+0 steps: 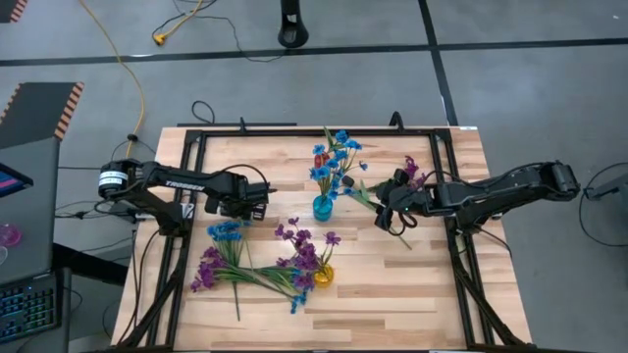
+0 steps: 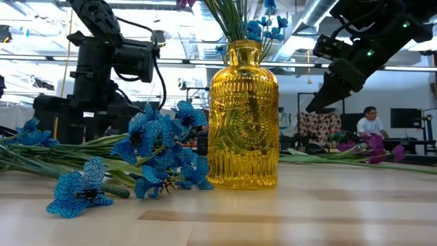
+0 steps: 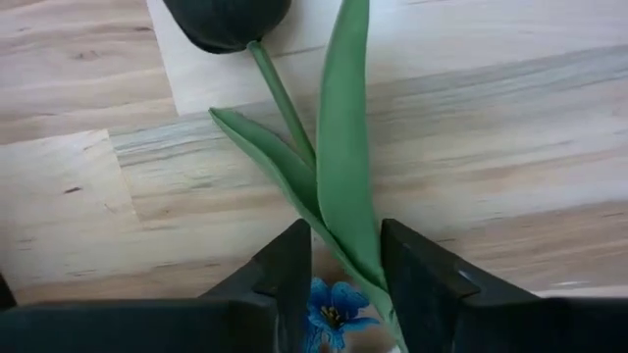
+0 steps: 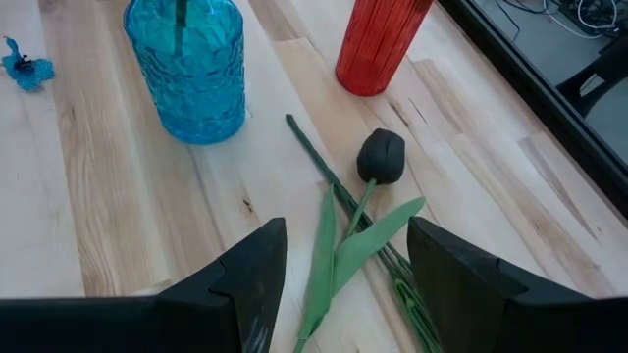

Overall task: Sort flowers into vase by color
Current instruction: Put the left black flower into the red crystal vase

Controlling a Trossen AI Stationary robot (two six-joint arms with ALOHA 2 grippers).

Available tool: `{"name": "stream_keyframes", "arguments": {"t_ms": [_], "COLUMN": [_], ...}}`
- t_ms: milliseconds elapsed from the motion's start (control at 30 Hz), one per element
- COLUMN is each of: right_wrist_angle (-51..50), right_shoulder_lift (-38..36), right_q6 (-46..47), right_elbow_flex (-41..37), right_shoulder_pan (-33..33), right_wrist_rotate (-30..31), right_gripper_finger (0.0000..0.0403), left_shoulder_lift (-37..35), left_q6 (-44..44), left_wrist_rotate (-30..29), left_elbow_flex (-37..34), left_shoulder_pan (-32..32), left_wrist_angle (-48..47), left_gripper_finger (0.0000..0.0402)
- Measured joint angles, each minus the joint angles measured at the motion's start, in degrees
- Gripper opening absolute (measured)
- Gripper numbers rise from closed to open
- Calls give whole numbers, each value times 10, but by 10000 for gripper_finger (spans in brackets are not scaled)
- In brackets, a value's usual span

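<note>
While the right arm reaches in from its own side of the blue vase (image 1: 322, 207), the right gripper (image 4: 345, 227) hangs with its fingers spread wide and released, holding nothing, over a dark tulip (image 4: 381, 157) that lies flat on the table (image 1: 392, 284) just beside that vase, its green leaves and stem running back between the two fingers. On the opposite side of the blue vase, well apart from it, the left gripper (image 3: 345, 240) has its fingers drawn close on either side of the long green leaf of another dark-budded sprig (image 3: 231, 20), whose bud points away from the gripper. The leaf touches one finger, but whether the jaws truly pinch it or only flank it I cannot tell. A small blue bloom (image 3: 334, 306) shows in the gap below that leaf. Blue sprigs (image 1: 339, 157) stand in the blue vase, and a red vase (image 4: 378, 44) stands near it on the far side. A yellow vase (image 2: 242, 116) stands on the blue vase's near side, with green stems rising from its mouth. Loose blue and purple flowers (image 1: 245, 260) lie in a heap beside the yellow vase, on the left arm's side of the blue vase.
</note>
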Motion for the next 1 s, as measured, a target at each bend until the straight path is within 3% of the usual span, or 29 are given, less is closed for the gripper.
{"name": "stream_keyframes", "arguments": {"t_ms": [1000], "right_wrist_angle": [0], "right_shoulder_lift": [0], "right_q6": [-14], "right_elbow_flex": [0], "right_shoulder_pan": [0], "right_wrist_rotate": [1], "right_gripper_finger": [240], "left_shoulder_lift": [0], "left_q6": [20], "left_wrist_rotate": [-9], "left_elbow_flex": [0], "left_shoulder_pan": [8], "left_wrist_angle": [82], "left_gripper_finger": [2]}}
